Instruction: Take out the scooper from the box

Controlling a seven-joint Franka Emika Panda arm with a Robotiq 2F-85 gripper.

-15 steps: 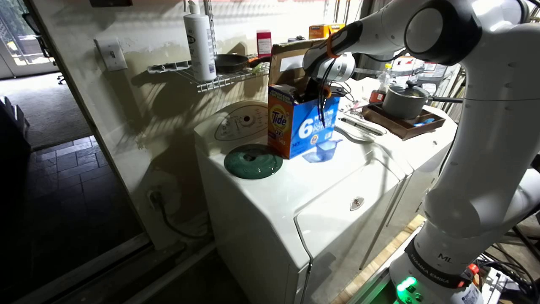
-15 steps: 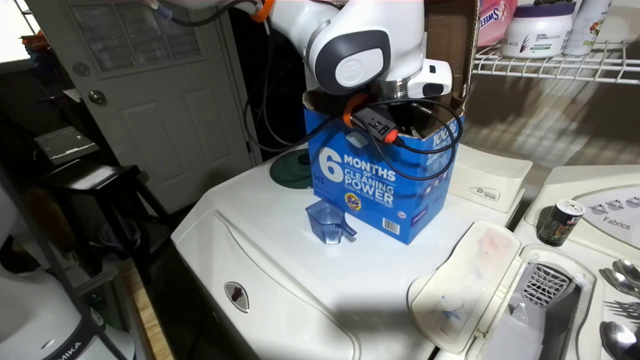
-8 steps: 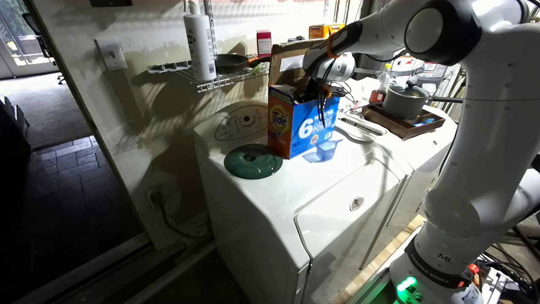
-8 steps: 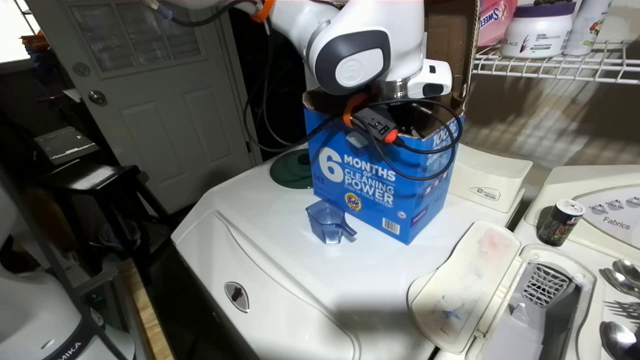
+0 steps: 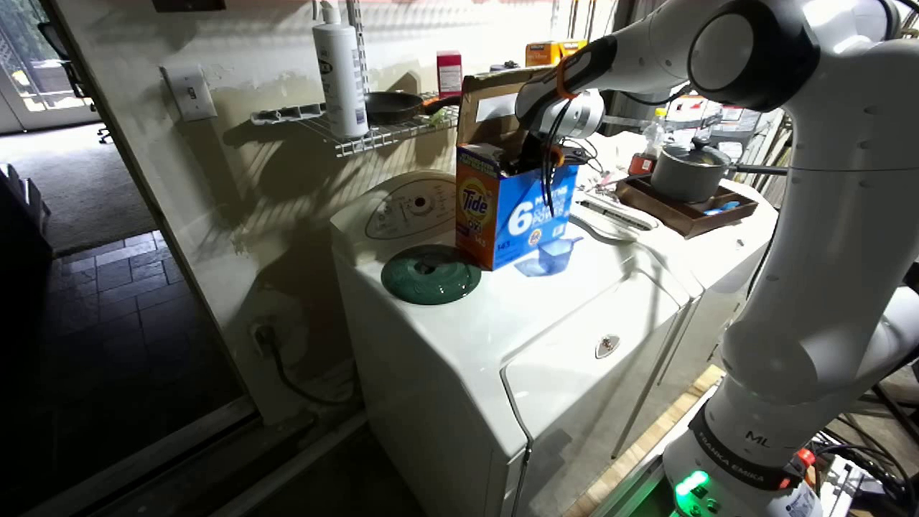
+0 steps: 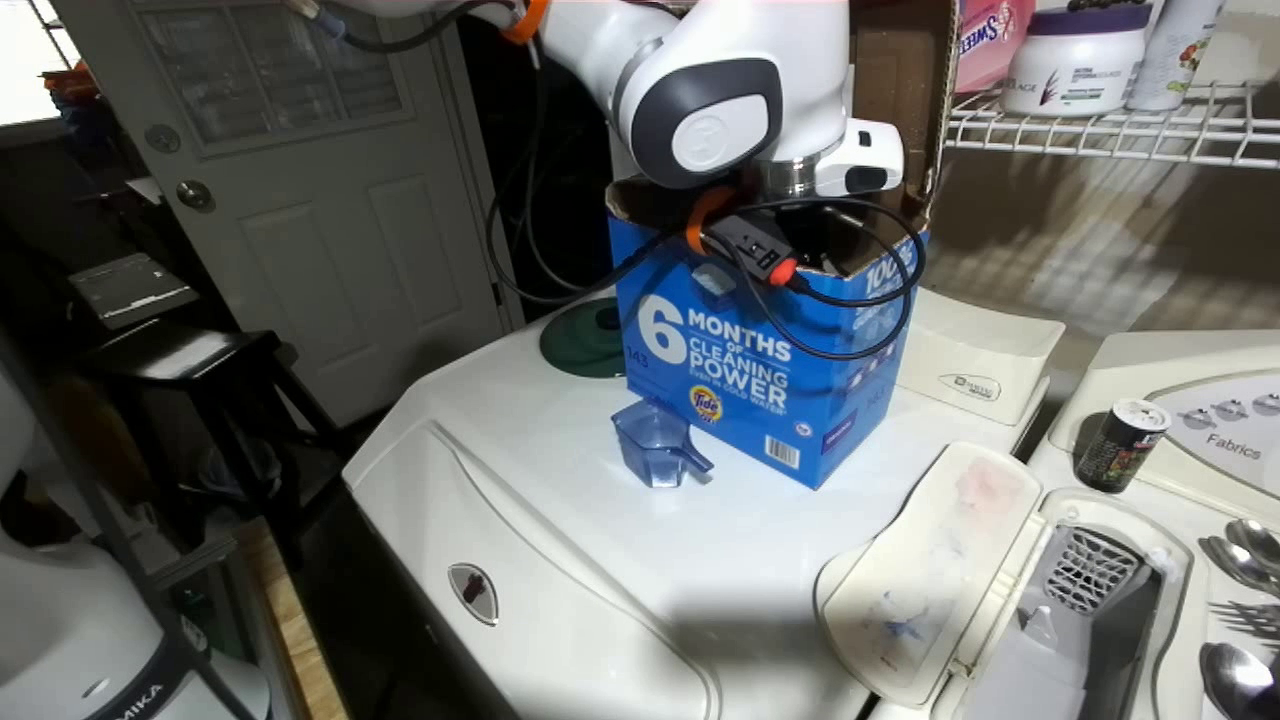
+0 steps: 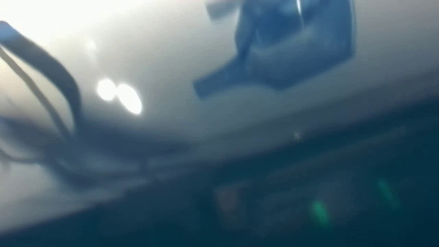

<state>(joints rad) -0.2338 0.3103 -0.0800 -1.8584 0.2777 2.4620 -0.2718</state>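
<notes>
inside the blue box (image 6: 742,368), the gripper (image 5: 531,152) has fingers closed, whether on something i cannot tell; better lift slowly, straight up

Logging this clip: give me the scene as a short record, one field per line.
Container: blue Tide carton, upright on a white appliance, top flap raised
Robot: gripper shut, down in the carton's opening, tips hidden
Outside carton: blue scoop, on the appliance beside it
Nearby: green lid; grey pot in a brown tray
Unclear: whether anything is gripped
</notes>
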